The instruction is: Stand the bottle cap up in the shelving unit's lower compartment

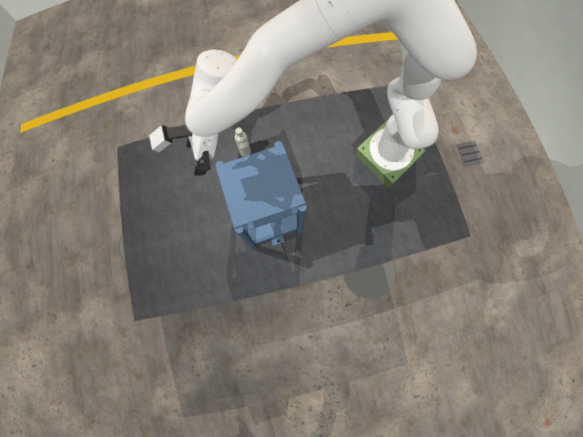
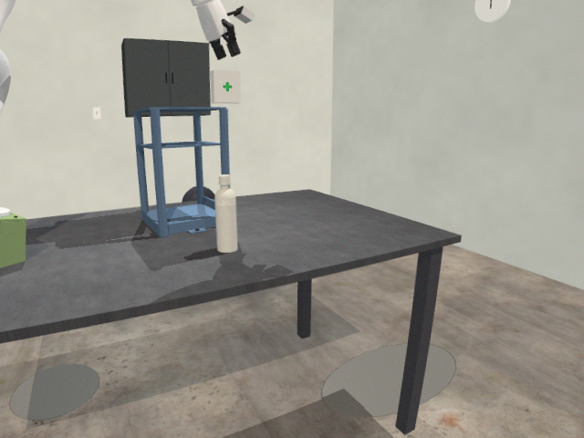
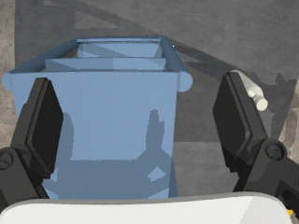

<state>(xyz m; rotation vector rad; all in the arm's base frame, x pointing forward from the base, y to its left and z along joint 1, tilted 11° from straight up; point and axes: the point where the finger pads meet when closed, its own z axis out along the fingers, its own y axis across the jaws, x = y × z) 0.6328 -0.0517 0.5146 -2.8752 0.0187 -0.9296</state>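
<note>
A white bottle (image 2: 226,214) with a white cap stands upright on the dark table, just beside the blue shelving unit (image 2: 179,168). In the overhead view the bottle (image 1: 242,141) is at the unit's far side, next to the blue top shelf (image 1: 259,190). My gripper (image 2: 225,46) is open and empty, high in the air above the unit's top and above the bottle. In the overhead view the gripper (image 1: 201,165) hangs off the unit's left side. In the wrist view the open fingers frame the blue unit (image 3: 112,131), and the bottle (image 3: 249,95) peeks out behind the right finger.
The arm's green base block (image 1: 390,156) stands on the table to the right of the unit. The table edge (image 2: 377,259) runs close in front of the bottle in the side view. A dark cabinet (image 2: 164,75) and a first-aid box (image 2: 225,87) hang on the back wall.
</note>
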